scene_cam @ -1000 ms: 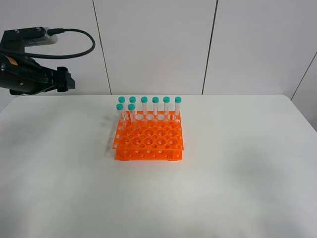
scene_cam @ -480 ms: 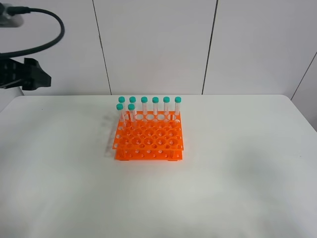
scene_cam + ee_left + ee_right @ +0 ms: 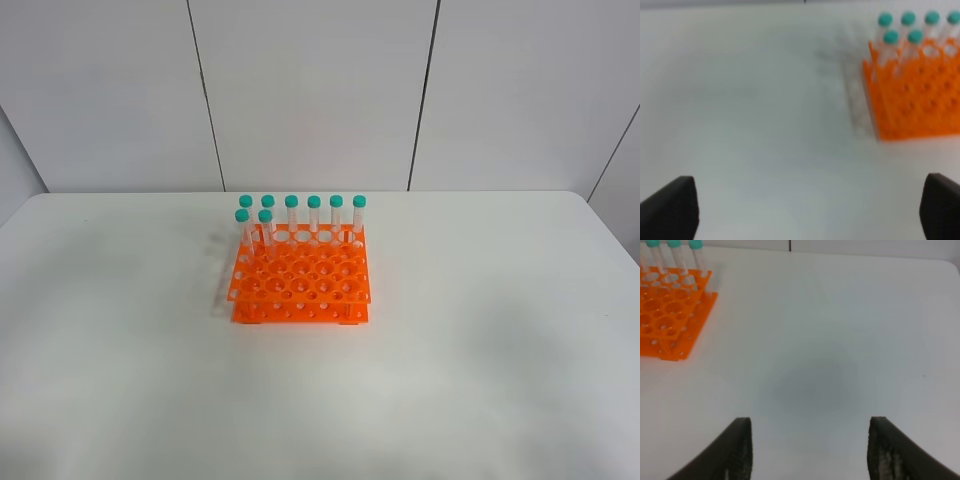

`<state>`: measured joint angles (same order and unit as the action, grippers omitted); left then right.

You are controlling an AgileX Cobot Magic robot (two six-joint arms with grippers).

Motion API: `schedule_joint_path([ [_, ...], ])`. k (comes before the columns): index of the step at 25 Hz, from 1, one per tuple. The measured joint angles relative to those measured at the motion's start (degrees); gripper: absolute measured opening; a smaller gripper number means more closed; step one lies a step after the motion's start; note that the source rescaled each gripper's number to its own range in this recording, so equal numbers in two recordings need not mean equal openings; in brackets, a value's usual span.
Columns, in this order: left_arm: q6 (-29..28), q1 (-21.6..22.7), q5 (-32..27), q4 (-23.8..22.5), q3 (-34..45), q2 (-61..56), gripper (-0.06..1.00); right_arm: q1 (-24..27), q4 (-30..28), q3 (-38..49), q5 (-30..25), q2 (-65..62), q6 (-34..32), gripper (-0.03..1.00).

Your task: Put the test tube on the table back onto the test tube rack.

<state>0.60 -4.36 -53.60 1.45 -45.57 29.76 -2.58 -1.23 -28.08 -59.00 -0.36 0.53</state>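
Tubes [image 3: 291, 222], 8 of them with teal caps, stand upright in the rack [image 3: 302, 279]: 6 along its back row and 2 more in the next row toward us, at the left end. We cannot pick out which one is the task's tube, since all 8 look alike, and we see none lying on the table [image 3: 480, 330].

From the high camera the rack sits a little left of the table's middle, and neither arm shows in that view.

Our left gripper [image 3: 810, 210] hangs above the table with its jaws spread wide, only the 2 dark fingertips [image 3: 672, 209] showing at the frame's lower corners, and nothing between them. Its camera looks down and forward, and the rack lies toward 1 o'clock from the gripper, well apart from it; that picture is blurred.

Our right gripper [image 3: 807, 452] also hovers over bare table, its 2 dark fingers [image 3: 735, 452] parted and holding nothing. A soft grey shadow [image 3: 810, 382] lies on the table just ahead of it. From this gripper the rack's corner, with 3 capped tubes visible, lies toward 10 o'clock, well apart.
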Motion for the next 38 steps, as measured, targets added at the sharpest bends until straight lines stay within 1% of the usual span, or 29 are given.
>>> schedule_joint_path([
  [3, -0.6, 0.0, -5.39, 0.55, 0.18, -6.04, 1.0, 0.0, 0.0, 0.0, 0.0, 0.0, 0.0, 0.54],
  [7, -3.57, 0.0, -9.14, 0.66, 3.02, -13.81, 1.0, 0.0, 0.0, 0.0, 0.0, 0.0, 0.0, 0.54],
  [10, -4.6, 0.0, -11.15, 0.73, 6.38, -18.72, 1.0, 0.0, 0.0, 0.0, 0.0, 0.0, 0.0, 0.54],
  [14, -4.97, 0.0, -11.59, 0.73, 9.35, -23.46, 1.0, 0.0, 0.0, 0.0, 0.0, 0.0, 0.0, 0.54],
  [22, -5.0, 0.0, -13.79, 0.73, 11.76, -29.71, 1.0, 0.0, 0.0, 0.0, 0.0, 0.0, 0.0, 0.54],
  [38, -5.35, 0.0, -13.69, 0.79, 12.73, -29.97, 1.0, 0.0, 0.0, 0.0, 0.0, 0.0, 0.0, 0.54],
])
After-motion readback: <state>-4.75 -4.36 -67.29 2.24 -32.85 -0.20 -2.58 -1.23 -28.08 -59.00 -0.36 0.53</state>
